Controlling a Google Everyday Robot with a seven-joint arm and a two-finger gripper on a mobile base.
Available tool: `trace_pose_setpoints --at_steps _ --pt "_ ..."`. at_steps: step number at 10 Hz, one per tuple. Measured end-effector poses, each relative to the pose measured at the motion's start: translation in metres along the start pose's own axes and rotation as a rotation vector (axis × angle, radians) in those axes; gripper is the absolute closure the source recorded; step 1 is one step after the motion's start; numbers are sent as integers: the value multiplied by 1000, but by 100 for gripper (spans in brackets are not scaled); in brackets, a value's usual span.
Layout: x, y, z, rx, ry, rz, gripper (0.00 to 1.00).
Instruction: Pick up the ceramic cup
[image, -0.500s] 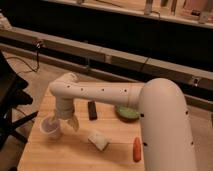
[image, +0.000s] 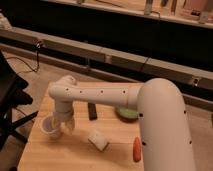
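The ceramic cup (image: 49, 127) is small, round and white, and stands upright near the left edge of the wooden table (image: 75, 155). My gripper (image: 65, 124) hangs from the white arm (image: 100, 94) and points down right beside the cup's right rim, at about rim height. I cannot tell whether it touches the cup. The cup rests on the table.
A white rectangular block (image: 99, 141) lies right of the cup. A black bar (image: 92, 110) and a green bowl (image: 127, 113) lie further back. An orange object (image: 137, 148) lies at the right. A dark chair (image: 10, 100) stands left of the table.
My gripper has shifted slightly left, closer to the cup's rim. The cup and the other objects have not moved.
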Motion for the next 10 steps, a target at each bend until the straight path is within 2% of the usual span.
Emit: trace_pose_setpoints --at_steps 2,3,4,6,8,10 --pt "-2 -3 -5 6 11 0 93" --pt "-4 -5 -8 14 17 -7 99" --pt "-6 -8 -13 27 22 -14 100" --pt "-9 -14 -29 78 29 -34 92" --pt "-3 -8 -43 69 32 -31 100" --pt "-3 -7 -61 81 42 -37 100"
